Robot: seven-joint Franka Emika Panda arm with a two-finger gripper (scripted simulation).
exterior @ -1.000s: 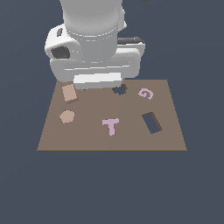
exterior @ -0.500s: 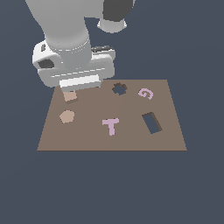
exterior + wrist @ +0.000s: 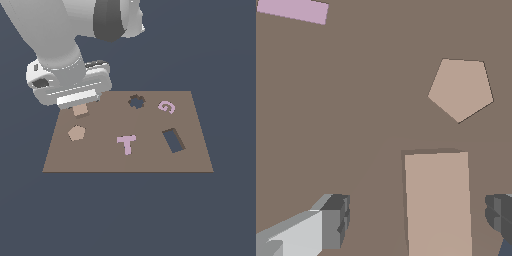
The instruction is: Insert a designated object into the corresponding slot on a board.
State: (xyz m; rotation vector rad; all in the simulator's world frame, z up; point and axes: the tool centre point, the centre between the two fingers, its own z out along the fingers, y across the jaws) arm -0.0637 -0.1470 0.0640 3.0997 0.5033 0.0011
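The block (image 3: 437, 202) lies flat near the board's (image 3: 150, 160) far corner on the exterior view's left, between the open gripper's (image 3: 418, 225) fingers (image 3: 333, 220), neither touching. It looks stiff, light and thin; pinching its long sides seems best.

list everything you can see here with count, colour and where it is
board: 1, brown, flat in the middle of the scene
rectangular block: 1, tan-peach, far corner of the board at the exterior view's left, between the open fingers
pentagon piece: 1, tan, just in front of the block
T piece: 1, pink, centre of the board
G-shaped piece: 1, pink, far side toward the exterior view's right
rectangular slot: 1, dark, tilted, exterior view's right
scalloped round hole: 1, dark, far middle
gripper: 1, white and grey, open, low over the block
arm: 1, white
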